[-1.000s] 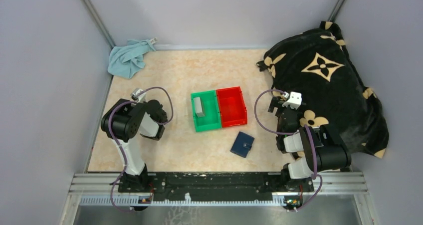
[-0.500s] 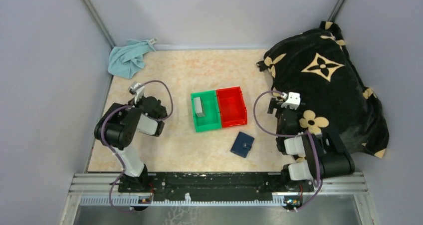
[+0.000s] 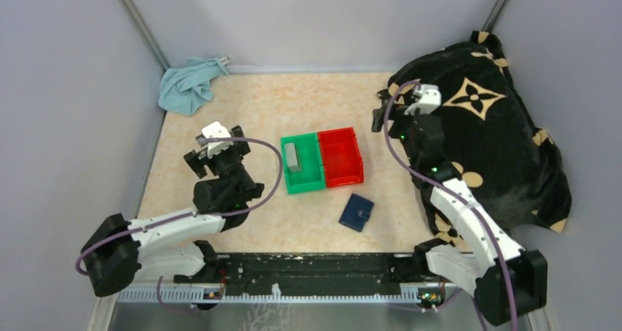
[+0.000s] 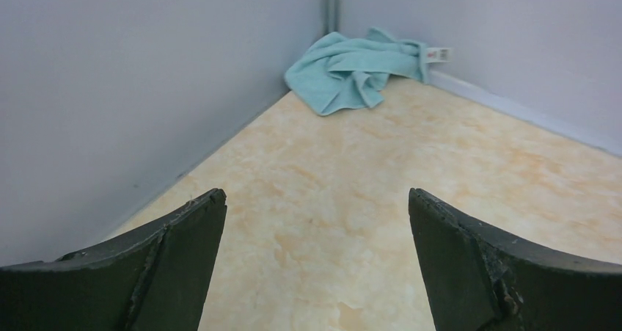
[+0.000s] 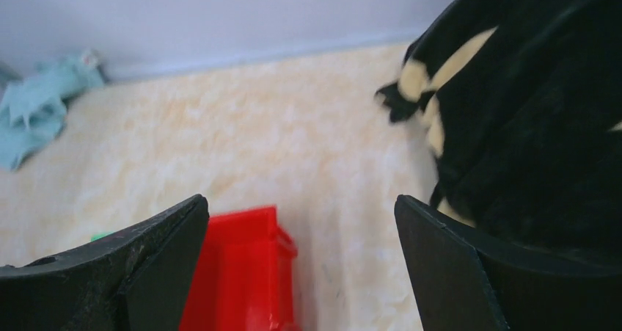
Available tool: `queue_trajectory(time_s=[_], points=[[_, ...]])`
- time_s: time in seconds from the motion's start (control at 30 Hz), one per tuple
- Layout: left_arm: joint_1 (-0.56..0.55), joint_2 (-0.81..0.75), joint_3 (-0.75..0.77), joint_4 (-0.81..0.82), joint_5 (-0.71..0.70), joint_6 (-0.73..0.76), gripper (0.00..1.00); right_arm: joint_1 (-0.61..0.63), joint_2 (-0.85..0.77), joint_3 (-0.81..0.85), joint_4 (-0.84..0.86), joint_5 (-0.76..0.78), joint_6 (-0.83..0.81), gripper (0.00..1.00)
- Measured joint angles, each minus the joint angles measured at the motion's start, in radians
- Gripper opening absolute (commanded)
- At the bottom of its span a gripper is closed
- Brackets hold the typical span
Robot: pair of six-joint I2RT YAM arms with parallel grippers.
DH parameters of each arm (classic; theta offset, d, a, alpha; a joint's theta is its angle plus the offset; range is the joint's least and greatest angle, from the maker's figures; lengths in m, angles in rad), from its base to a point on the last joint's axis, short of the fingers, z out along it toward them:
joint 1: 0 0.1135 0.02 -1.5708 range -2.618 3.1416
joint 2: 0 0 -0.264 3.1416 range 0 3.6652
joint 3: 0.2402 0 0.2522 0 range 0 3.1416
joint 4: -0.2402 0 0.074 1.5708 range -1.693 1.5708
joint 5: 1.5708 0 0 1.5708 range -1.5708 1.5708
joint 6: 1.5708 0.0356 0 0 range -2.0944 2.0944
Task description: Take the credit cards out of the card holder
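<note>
The card holder (image 3: 356,212), a closed navy wallet with a snap tab, lies flat on the table in front of the bins. No credit cards show at the holder. One grey card-like rectangle (image 3: 292,157) lies in the green bin (image 3: 309,182). My left gripper (image 3: 214,143) hovers open left of the green bin, well away from the holder; in its wrist view the left gripper (image 4: 315,199) has only bare table between its fingers. My right gripper (image 3: 393,112) stands open beyond the red bin by the blanket's edge. Its wrist view shows the right gripper (image 5: 301,202) empty over the red bin's (image 5: 238,272) corner.
The red bin (image 3: 341,157) adjoins the green one at mid-table. A black flower-patterned blanket (image 3: 484,125) covers the right side, and the blanket (image 5: 528,125) fills the right wrist view's right. A teal cloth (image 3: 189,85) sits in the far left corner, and this cloth (image 4: 359,70) lies ahead of the left gripper. Grey walls close in around.
Both arms have unfolded and reached out from their bases. The left gripper moved right toward the green bin, the right gripper away toward the blanket's far edge. The card holder stayed put.
</note>
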Motion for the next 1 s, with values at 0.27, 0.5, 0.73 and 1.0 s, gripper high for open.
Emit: queue_trajectory(time_s=[0.27, 0.5, 0.73, 1.0], points=[[-0.175, -0.188, -0.06, 0.001, -0.002, 0.167, 0.99, 0.314, 0.25, 0.137, -0.289, 0.089, 0.018, 0.95], [-0.202, -0.436, -0.086, 0.003, -0.004, 0.338, 0.99, 0.488, 0.561, 0.435, -0.388, 0.229, 0.018, 0.81], [-0.204, -0.492, -0.092, 0.003, -0.004, 0.377, 0.99, 0.531, 0.766, 0.656, -0.489, 0.324, 0.043, 0.79], [-0.205, -0.529, -0.136, 0.003, -0.004, 0.463, 0.99, 0.554, 0.875, 0.725, -0.568, 0.366, 0.093, 0.69]])
